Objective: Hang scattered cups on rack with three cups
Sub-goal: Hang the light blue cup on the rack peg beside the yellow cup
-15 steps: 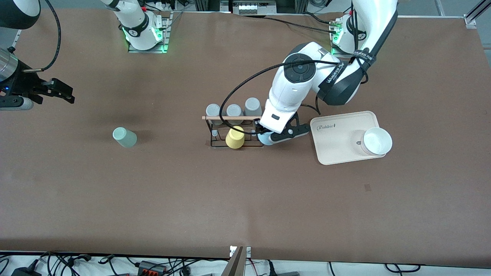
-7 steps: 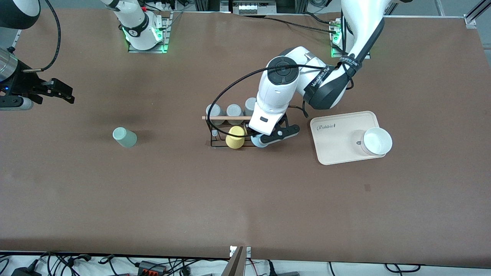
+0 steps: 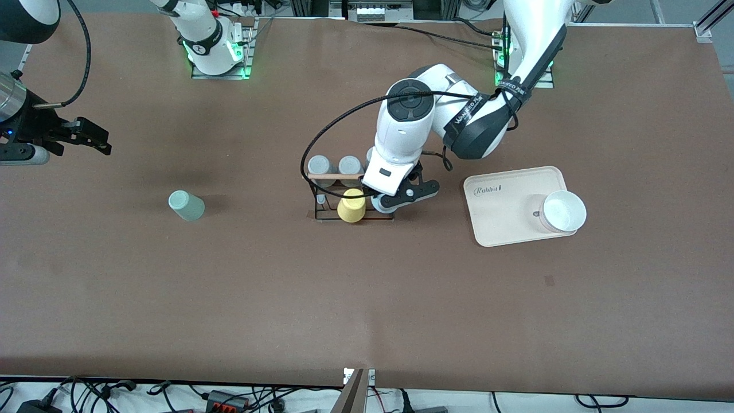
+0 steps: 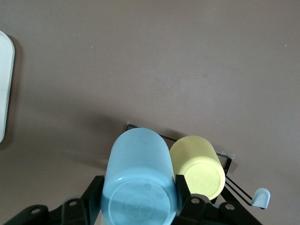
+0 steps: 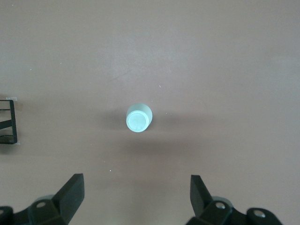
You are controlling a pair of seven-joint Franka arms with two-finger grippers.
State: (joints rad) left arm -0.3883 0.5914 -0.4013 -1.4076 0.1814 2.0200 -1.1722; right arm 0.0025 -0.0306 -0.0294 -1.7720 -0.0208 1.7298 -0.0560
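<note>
The left gripper (image 4: 140,206) is clamped on the light blue cup (image 4: 138,178), held over the rack (image 3: 321,198) beside the yellow cup (image 3: 351,206); seating on a free peg is judged next. The right gripper (image 5: 136,197) waits, spread wide, above the mint cup (image 5: 138,118).

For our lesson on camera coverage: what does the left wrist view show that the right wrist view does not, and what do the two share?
Only the left wrist view: the blue cup held upside down in the shut left gripper, the yellow cup beside it on the rack, and the tray's edge.

Only the right wrist view: the green cup alone upside down on the table, with the open right gripper over the table near it.

Both: the brown table and part of the black rack.
</note>
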